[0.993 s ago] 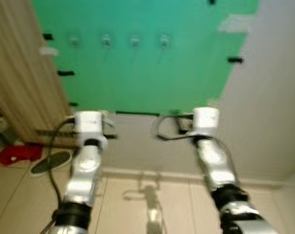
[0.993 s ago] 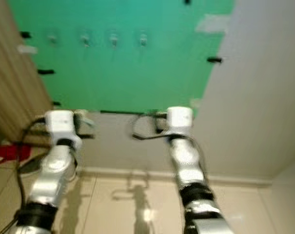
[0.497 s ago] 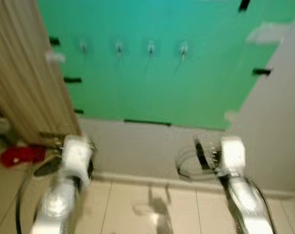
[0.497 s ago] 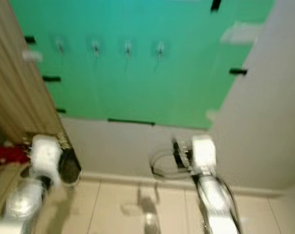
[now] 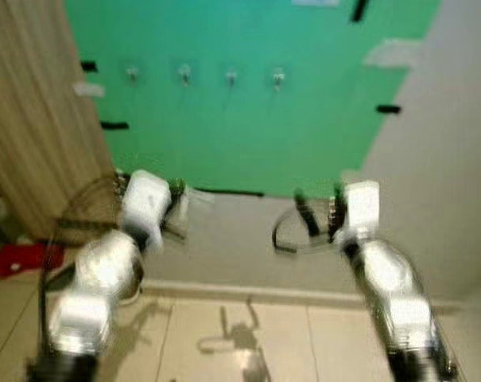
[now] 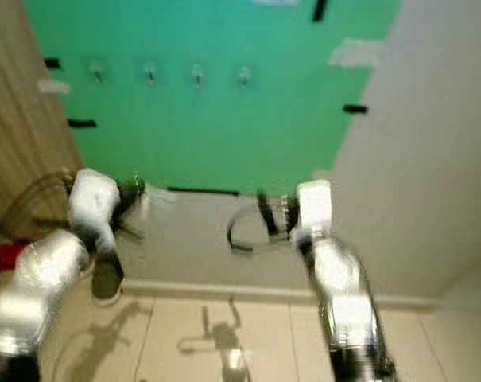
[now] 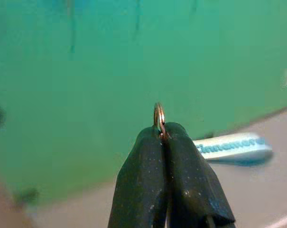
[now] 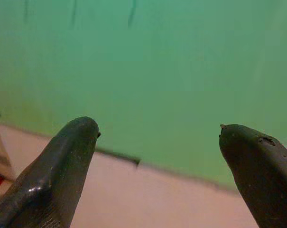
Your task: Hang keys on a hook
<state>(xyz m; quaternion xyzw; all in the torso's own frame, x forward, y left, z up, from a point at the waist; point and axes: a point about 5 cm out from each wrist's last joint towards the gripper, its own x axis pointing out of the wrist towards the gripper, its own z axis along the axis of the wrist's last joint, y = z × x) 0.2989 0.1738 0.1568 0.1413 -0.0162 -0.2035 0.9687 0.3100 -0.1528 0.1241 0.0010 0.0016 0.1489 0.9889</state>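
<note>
A row of several small hooks (image 5: 184,74) is stuck high on a green sheet (image 5: 248,127) on the wall ahead. My left gripper (image 7: 164,134) is shut on a thin metal key ring (image 7: 158,115), and a white tag with blue lettering (image 7: 233,145) sticks out beside it. In the eye views that gripper (image 5: 176,199) is raised at the left, well below the hooks, near the sheet's lower edge. My right gripper (image 8: 157,135) is open and holds nothing. It is raised to the same height at the right (image 5: 316,213).
A beige ribbed panel (image 5: 25,119) stands at the left. A red thing (image 5: 17,259) and a dark shoe (image 6: 105,282) lie on the tiled floor near it. A pale wall (image 5: 439,159) runs on the right, with a skirting board (image 5: 248,290) below the sheet.
The picture has shifted and is blurred. Both arms stand higher in it than half a second ago, and the left gripper with the tag now points at the sheet's lower edge.
</note>
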